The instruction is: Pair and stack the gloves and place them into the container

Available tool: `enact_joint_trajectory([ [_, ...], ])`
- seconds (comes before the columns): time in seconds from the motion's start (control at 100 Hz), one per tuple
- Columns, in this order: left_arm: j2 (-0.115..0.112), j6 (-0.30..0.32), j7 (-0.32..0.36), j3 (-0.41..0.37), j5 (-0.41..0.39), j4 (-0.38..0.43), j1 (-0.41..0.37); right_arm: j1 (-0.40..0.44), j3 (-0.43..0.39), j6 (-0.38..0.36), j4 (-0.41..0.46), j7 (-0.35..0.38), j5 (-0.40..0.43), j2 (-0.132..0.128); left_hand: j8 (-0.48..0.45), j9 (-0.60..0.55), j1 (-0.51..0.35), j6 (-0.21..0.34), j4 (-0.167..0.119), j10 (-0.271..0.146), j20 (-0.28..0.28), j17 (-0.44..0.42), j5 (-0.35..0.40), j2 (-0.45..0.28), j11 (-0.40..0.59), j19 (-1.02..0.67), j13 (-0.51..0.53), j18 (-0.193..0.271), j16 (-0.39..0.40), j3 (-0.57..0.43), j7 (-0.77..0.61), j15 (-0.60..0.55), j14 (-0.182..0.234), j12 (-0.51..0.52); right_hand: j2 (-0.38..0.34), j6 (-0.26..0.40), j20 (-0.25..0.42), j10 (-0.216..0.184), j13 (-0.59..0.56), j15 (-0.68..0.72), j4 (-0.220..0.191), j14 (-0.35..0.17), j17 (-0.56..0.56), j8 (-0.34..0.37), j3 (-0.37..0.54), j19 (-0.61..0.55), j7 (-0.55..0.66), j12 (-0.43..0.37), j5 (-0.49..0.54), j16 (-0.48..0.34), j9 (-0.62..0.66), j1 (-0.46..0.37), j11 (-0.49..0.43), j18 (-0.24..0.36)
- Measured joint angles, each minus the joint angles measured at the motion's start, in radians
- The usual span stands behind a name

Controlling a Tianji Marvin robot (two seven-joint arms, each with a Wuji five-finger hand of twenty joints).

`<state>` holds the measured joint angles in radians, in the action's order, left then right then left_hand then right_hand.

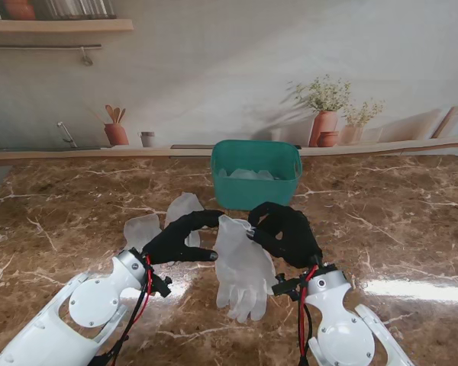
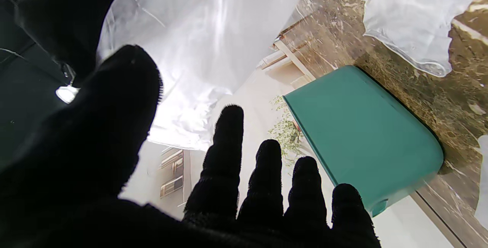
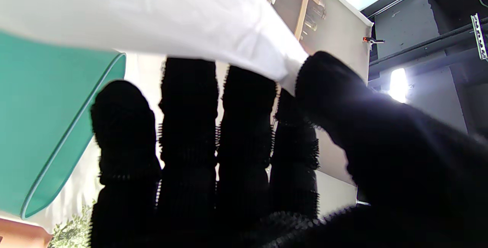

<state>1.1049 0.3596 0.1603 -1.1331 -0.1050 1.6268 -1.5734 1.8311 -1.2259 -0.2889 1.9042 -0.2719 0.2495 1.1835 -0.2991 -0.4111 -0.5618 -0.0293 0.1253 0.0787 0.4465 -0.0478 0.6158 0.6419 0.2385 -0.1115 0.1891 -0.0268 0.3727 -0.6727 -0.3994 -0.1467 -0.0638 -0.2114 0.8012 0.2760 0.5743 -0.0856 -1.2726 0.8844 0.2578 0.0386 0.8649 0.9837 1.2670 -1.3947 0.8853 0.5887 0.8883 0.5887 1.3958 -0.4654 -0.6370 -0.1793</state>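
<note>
The green container (image 1: 256, 174) stands on the marble table (image 1: 397, 229) and holds pale translucent gloves (image 1: 248, 174). The held glove (image 1: 242, 267), translucent white, hangs lengthwise toward me with fingers nearest me, its cuff pinched by the right hand (image 1: 288, 232). The left hand (image 1: 179, 238) is spread, holding nothing, over two loose gloves (image 1: 164, 221).

Directly ahead of my robot hands the green plastic container (image 1: 256, 174) blocks the centre; open brown marble table (image 1: 397, 221) lies to its right, while two translucent gloves (image 1: 164, 219) clutter its left approach.
</note>
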Motion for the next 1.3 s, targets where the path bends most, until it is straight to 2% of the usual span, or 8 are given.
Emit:
enact_joint_trajectory([
  [0.12,0.002,0.006,-0.024,0.003,0.016,0.007,-0.010,0.001,0.007,0.000,0.000,-0.001,0.007,-0.001,-0.154,-0.044,-0.014,0.081,0.000,0.000,-0.078,0.002,0.044,-0.043,-0.001,0.024,-0.008,-0.002,0.015,0.030,-0.200,0.000,0.000,-0.006,0.000,0.000,0.000,0.001,0.000,-0.001,0.000,0.000,-0.008,0.000,0.000,0.000,0.000,0.000,0.000,0.000,0.000,0.000,0.000,0.000],
  [0.23,0.009,0.019,-0.062,0.005,0.034,0.012,-0.023,0.004,0.011,0.007,-0.001,-0.006,0.012,-0.001,-0.208,-0.156,-0.256,0.178,0.018,-0.006,-0.079,0.002,0.096,-0.145,-0.002,0.024,0.007,-0.007,0.033,0.383,-0.363,-0.002,-0.001,-0.039,-0.004,0.000,0.000,0.002,0.000,-0.007,0.000,0.000,-0.011,0.000,0.000,0.000,0.000,0.000,0.000,0.000,0.000,0.001,0.000,0.000],
  [0.3,0.014,0.022,-0.074,0.006,0.036,0.019,-0.033,0.006,0.013,0.014,-0.002,-0.013,0.021,0.000,-0.208,-0.228,-0.315,0.208,0.017,-0.015,-0.079,0.002,0.128,-0.187,0.018,0.024,0.059,-0.016,0.049,0.433,-0.414,-0.013,-0.015,-0.063,-0.004,0.000,0.000,0.002,0.000,-0.013,0.000,0.000,-0.018,0.000,-0.001,0.000,0.000,0.001,0.000,0.000,0.000,0.001,0.001,0.000],
  [0.44,0.019,0.037,-0.099,0.011,0.025,0.024,-0.041,0.009,0.014,0.029,-0.006,-0.025,0.036,0.001,-0.208,-0.373,-0.337,0.231,0.017,-0.032,-0.045,0.002,0.165,-0.228,0.056,0.018,0.174,-0.039,0.100,0.431,-0.463,-0.063,-0.037,-0.120,-0.006,0.000,0.000,0.002,0.000,-0.038,0.000,0.001,-0.035,0.000,-0.006,0.000,0.000,0.012,-0.001,-0.012,0.000,0.001,0.002,0.000],
  [0.61,0.020,0.049,-0.089,-0.003,0.028,0.057,-0.068,0.044,0.005,0.037,0.001,-0.035,0.039,0.002,-0.209,-0.566,-0.388,0.221,0.012,-0.036,0.253,-0.025,0.175,-0.268,0.124,-0.114,0.356,-0.094,0.237,0.464,-0.471,-0.195,-0.100,-0.203,-0.017,0.000,0.000,0.003,0.000,-0.074,0.000,0.002,-0.058,0.000,-0.020,0.000,-0.001,0.036,-0.002,-0.013,-0.021,0.000,0.002,-0.001],
  [0.77,0.003,0.083,-0.027,-0.041,-0.048,0.114,-0.111,0.119,-0.012,0.029,0.033,-0.048,0.052,0.002,-0.182,-0.691,-0.346,0.190,0.014,-0.034,0.400,-0.011,0.200,-0.250,0.147,-0.285,0.482,-0.131,0.325,0.367,-0.494,-0.284,-0.113,-0.203,-0.026,0.000,0.000,0.003,0.000,-0.074,0.000,0.002,-0.024,0.000,-0.031,0.000,-0.012,0.037,-0.002,-0.013,-0.022,-0.001,0.002,0.004],
  [1.1,-0.049,0.108,0.157,-0.079,0.066,0.191,-0.187,0.263,-0.032,-0.023,0.114,-0.008,0.053,-0.009,-0.180,-0.830,-0.304,0.140,0.022,-0.033,0.378,-0.011,0.201,-0.235,0.203,-0.579,0.623,-0.132,0.354,0.263,-0.535,-0.363,-0.116,-0.148,-0.032,0.000,-0.064,0.003,0.000,0.000,0.000,0.002,0.055,-0.014,-0.044,-0.039,-0.012,0.037,-0.002,-0.013,-0.022,-0.002,0.002,0.004],
  [1.3,-0.058,0.110,0.163,-0.070,0.078,0.185,-0.192,0.291,-0.033,0.012,0.133,0.011,0.036,-0.016,-0.180,-0.848,-0.303,0.131,0.022,-0.033,0.351,-0.011,0.201,-0.235,0.206,-0.628,0.626,-0.132,0.354,0.253,-0.546,-0.372,-0.116,-0.136,-0.032,0.000,-0.088,0.002,0.000,0.044,0.000,0.002,0.089,-0.025,-0.045,-0.064,-0.012,0.037,-0.002,-0.012,-0.022,-0.002,0.002,0.004],
])
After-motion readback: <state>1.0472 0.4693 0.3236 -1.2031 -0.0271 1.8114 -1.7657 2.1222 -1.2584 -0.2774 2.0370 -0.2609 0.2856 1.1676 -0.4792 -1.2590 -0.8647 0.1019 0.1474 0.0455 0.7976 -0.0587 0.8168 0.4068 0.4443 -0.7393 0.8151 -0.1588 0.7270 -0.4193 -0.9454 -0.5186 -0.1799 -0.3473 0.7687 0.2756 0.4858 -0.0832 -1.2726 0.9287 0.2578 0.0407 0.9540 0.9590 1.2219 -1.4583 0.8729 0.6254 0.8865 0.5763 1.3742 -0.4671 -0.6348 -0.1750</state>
